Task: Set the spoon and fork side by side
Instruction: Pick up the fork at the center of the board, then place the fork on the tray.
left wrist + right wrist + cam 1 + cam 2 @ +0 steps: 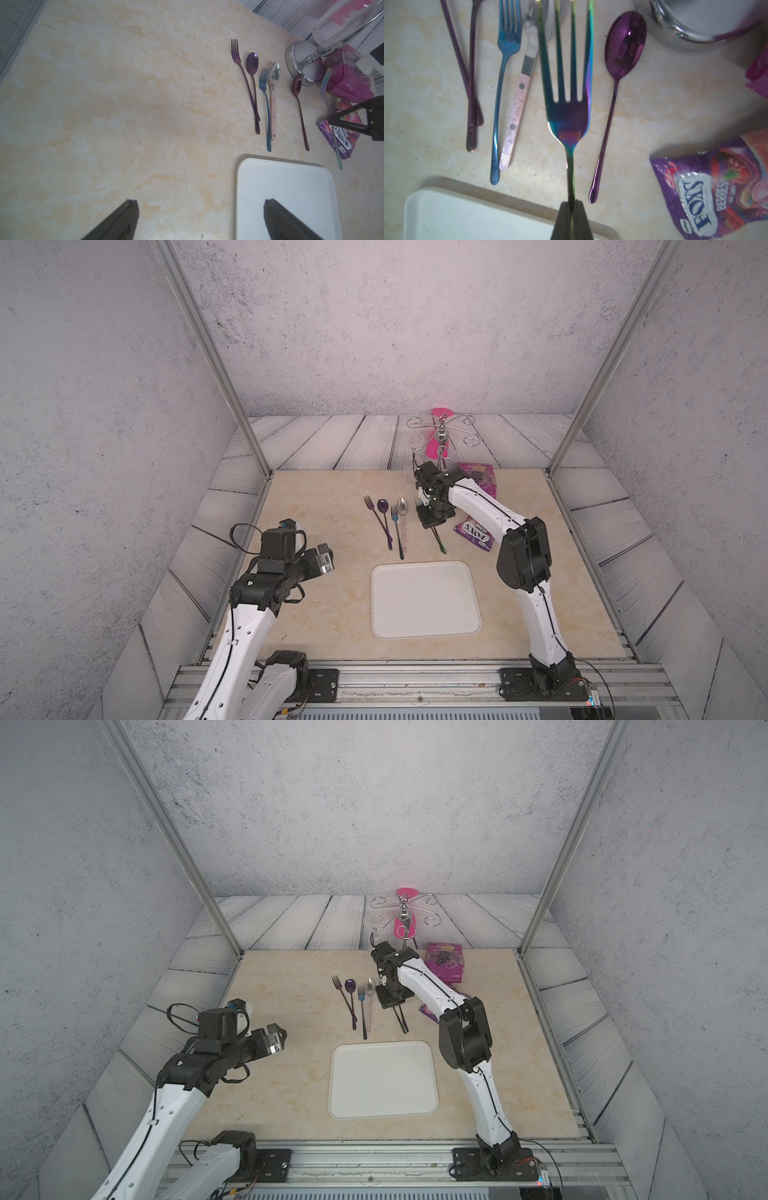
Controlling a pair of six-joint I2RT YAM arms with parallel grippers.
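As right gripper (572,204) pinches it, iridescent fork (566,116) gleams; spoon (625,45) glossy purple

Both top views sit high over the front edge, looking down and toward the back wall (374,323), with the whole table (316,506) in shot. The left wrist cam hangs well up, angled down at the white tray (291,187) and blue fork (265,99). The right wrist cam is way closer, right behind the rainbow fork (566,116). All four share that tray and blue fork.
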